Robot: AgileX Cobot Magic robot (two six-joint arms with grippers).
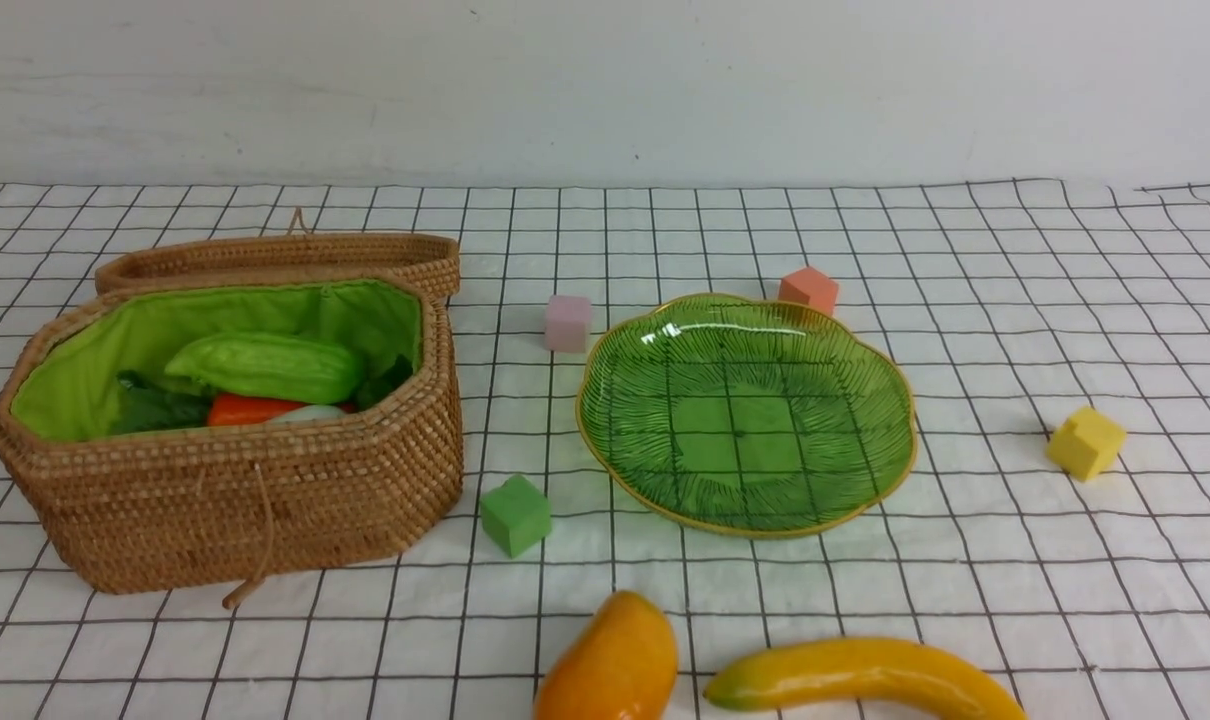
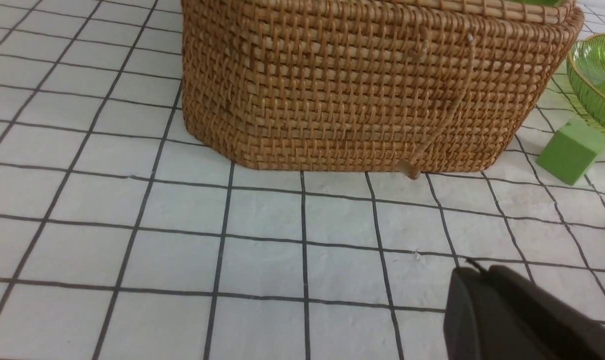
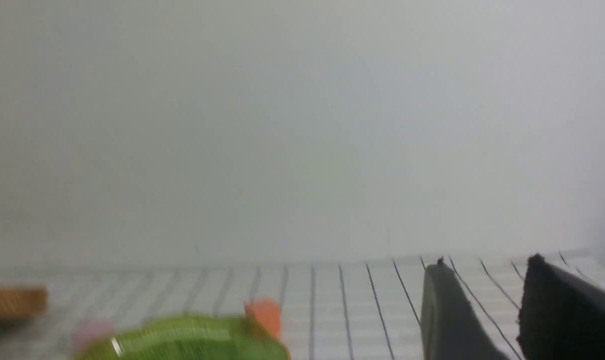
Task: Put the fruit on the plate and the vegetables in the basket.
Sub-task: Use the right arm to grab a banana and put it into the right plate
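Note:
The brown woven basket (image 1: 265, 500) stands at the left with its lid open behind it. Inside lie a light green gourd (image 1: 270, 366), an orange-red carrot piece (image 1: 250, 408) and a white radish (image 1: 310, 413) with dark leaves. The green glass plate (image 1: 745, 415) sits empty in the middle. A mango (image 1: 610, 665) and a banana (image 1: 865, 675) lie at the near edge. Neither arm shows in the front view. My left gripper (image 2: 475, 272) is shut on nothing, low over the cloth in front of the basket (image 2: 362, 90). My right gripper (image 3: 487, 261) is open and empty, with the plate (image 3: 182, 342) blurred off to one side.
Foam cubes lie around the plate: green (image 1: 514, 514) between basket and plate, pink (image 1: 568, 322) and orange (image 1: 808, 290) behind it, yellow (image 1: 1085, 441) to the right. A checked white cloth covers the table, and a pale wall stands behind.

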